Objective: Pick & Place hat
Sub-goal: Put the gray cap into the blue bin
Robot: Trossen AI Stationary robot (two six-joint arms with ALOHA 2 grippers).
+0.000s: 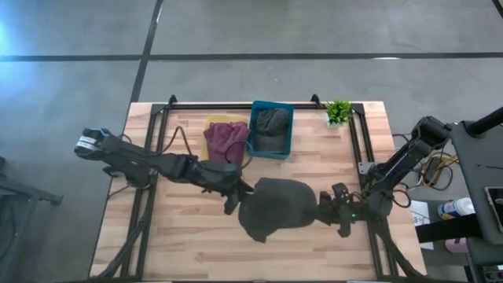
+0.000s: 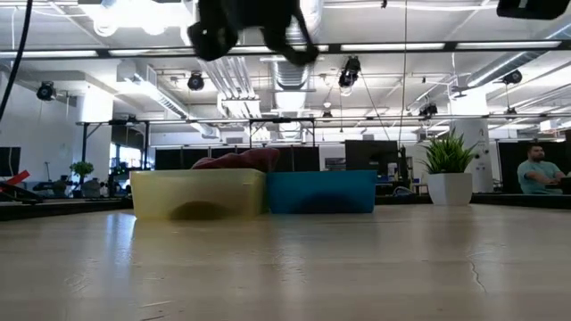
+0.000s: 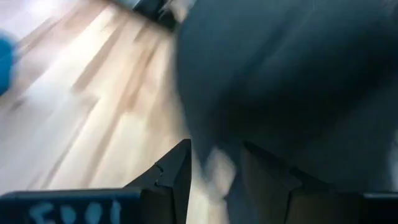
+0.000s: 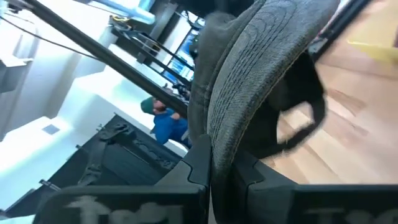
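Note:
A dark grey cap (image 1: 279, 206) hangs between my two grippers over the middle of the table. In the low view only dark parts of my grippers show at the top of the picture, well above the tabletop. My left gripper (image 1: 238, 192) is at the cap's left side and part open. My right gripper (image 1: 328, 207) is at its right side, shut on it. In the right wrist view the cap's stitched brim (image 4: 249, 74) and strap show. My left gripper is part open at the cap's left edge (image 3: 214, 168), coming level from the table's left. The cap is lifted clear of the table. My right gripper pinches the edge of the stitched brim (image 4: 221, 146) between its two fingers (image 4: 196, 165), coming level from the table's right. The cap is lifted clear, with its strap hanging loose.
At the far edge stand a yellow bin (image 1: 212, 124) holding a maroon hat (image 1: 225, 139) and a blue bin (image 1: 255, 130) holding a grey hat (image 1: 272, 124). A small potted plant (image 1: 338, 112) stands right of them. A black rail frame (image 1: 236, 104) runs around the table.

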